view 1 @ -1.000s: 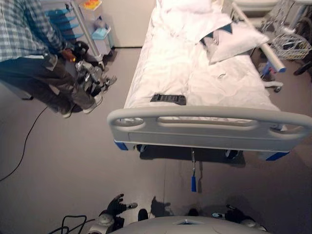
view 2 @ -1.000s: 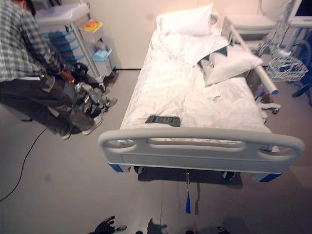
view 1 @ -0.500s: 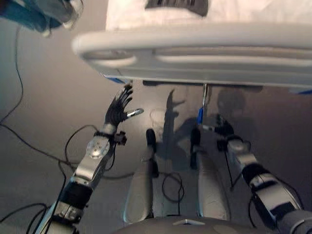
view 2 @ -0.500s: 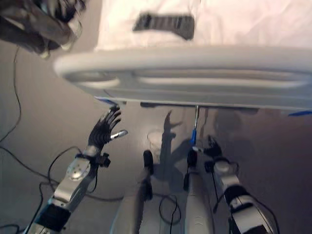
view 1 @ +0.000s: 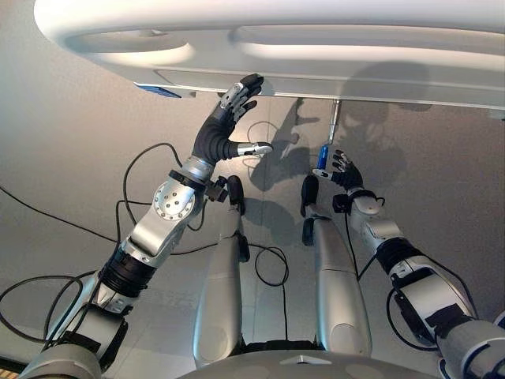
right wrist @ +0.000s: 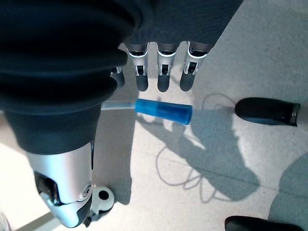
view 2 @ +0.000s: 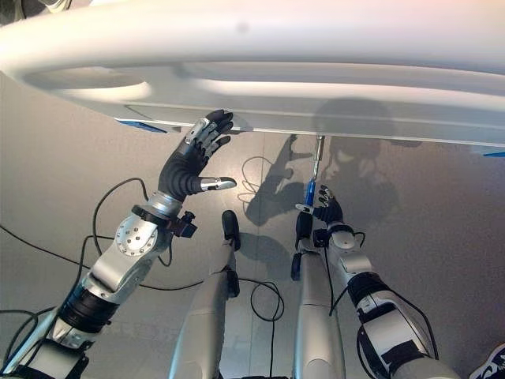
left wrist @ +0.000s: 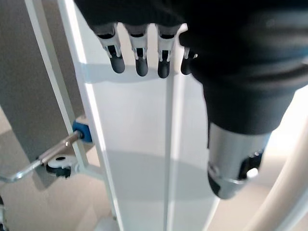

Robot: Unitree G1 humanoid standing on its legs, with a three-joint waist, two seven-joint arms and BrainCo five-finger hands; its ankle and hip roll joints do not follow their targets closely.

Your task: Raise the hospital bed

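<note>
Right robot hand (right wrist: 159,72) open above blue crank handle (right wrist: 163,111).

Plain grey floor (view 1: 71,118) spreading from 9 to 3 o'clock, evenly lit, with soft shadows pooled toward 12 o'clock and a shoe (view 2: 491,365) at 4 o'clock.

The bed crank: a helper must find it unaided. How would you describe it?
Look under the pale footboard of the bed. A thin metal rod hangs toward the floor, ending in a blue grip, the crank, just beyond the right hand. Nothing else there is blue and rod-shaped.
</note>
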